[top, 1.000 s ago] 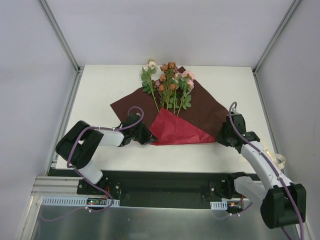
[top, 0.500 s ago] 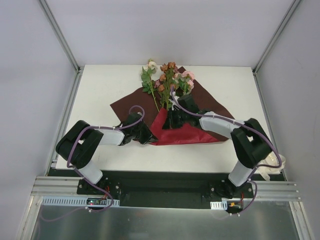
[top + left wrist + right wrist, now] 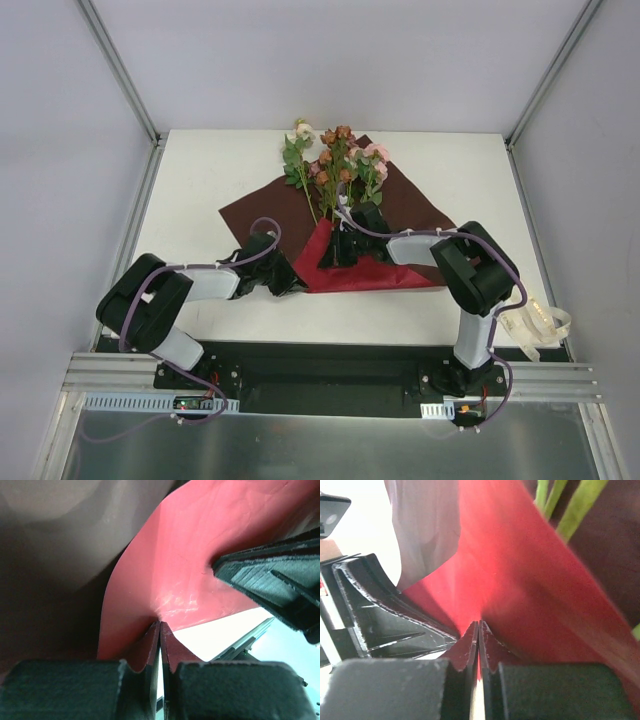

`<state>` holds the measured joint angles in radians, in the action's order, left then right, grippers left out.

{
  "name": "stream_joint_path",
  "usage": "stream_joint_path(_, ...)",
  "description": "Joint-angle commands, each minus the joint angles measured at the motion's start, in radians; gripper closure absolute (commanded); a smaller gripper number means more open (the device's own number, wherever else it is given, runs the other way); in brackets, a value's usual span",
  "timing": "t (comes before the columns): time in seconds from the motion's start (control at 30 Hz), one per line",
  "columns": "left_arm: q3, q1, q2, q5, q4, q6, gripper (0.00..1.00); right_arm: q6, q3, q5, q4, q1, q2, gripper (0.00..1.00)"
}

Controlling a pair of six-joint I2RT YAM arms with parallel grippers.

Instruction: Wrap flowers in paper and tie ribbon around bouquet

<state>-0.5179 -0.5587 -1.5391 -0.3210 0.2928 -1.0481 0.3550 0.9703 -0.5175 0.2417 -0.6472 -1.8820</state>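
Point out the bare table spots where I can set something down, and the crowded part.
Bare table: far-left corner beside the paper; far-right corner right of the flowers; near strip in front of the paper. Crowded: the middle, where left gripper and right gripper pinch the paper; ribbon lies at the near-right edge.

- The flowers (image 3: 335, 160), pink, cream and rust blooms on thin green stems, are laid at upper centre, blooms uppermost and stems running down over the paper.
- The paper (image 3: 255, 205), a dark burgundy sheet, is spread at centre. Its lower corner is folded up over the stem ends, exposing a brighter red underside.
- The cream ribbon (image 3: 540, 322) is bunched at lower right, well apart from the paper.
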Motion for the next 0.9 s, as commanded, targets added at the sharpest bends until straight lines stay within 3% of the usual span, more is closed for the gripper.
stream_joint_path(0.0,0.081,0.026,0.046,0.077,-0.104,0.039,1.00,0.021,-0.005,-0.007,0.076,0.006,-0.009,0.99)
stream_joint_path(0.3,0.242,0.141,0.192,0.177,-0.146,-0.007,1.00,0.006,-0.038,-0.022,0.085,0.018,0.003,0.99)
stream_joint_path(0.5,0.239,0.178,0.261,0.149,-0.167,0.037,1.00,-0.007,-0.022,-0.036,0.082,0.015,-0.003,0.99)
stream_joint_path(0.67,0.229,0.252,0.318,0.198,-0.320,0.042,1.00,-0.030,-0.004,-0.035,0.030,0.008,0.009,0.99)
stream_joint_path(0.87,0.204,0.318,0.419,0.087,-0.334,0.146,1.00,-0.117,0.054,-0.019,-0.091,-0.003,0.024,0.99)
